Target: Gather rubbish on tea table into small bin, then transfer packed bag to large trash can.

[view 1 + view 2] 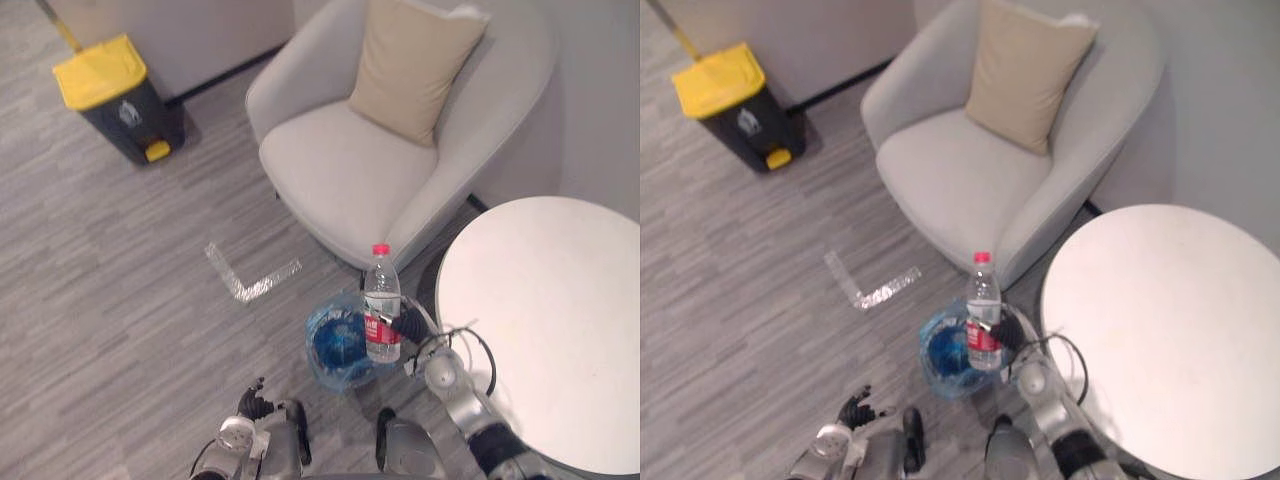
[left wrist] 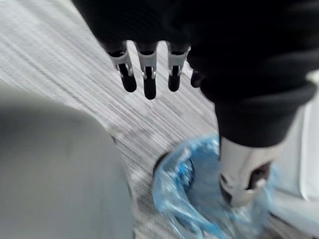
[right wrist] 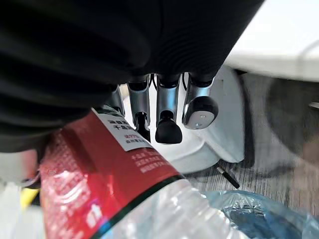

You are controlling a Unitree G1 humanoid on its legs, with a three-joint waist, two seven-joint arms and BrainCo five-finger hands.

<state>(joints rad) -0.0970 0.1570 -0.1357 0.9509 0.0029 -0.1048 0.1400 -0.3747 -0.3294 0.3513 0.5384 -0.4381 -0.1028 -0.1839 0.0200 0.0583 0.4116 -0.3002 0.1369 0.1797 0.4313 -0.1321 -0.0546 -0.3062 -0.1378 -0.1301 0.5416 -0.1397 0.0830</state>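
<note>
My right hand (image 1: 408, 325) is closed round the bottle (image 1: 382, 300), which stands upright, cap up, over the small bin (image 1: 318, 352), I think above its rim nearer the table (image 1: 560, 330), while my left hand (image 1: 252, 404) hangs beside the bin, fingers loose, holding nothing.

Upright bottle (image 1: 382, 305) over blue-lined bin (image 1: 320, 338)
</note>
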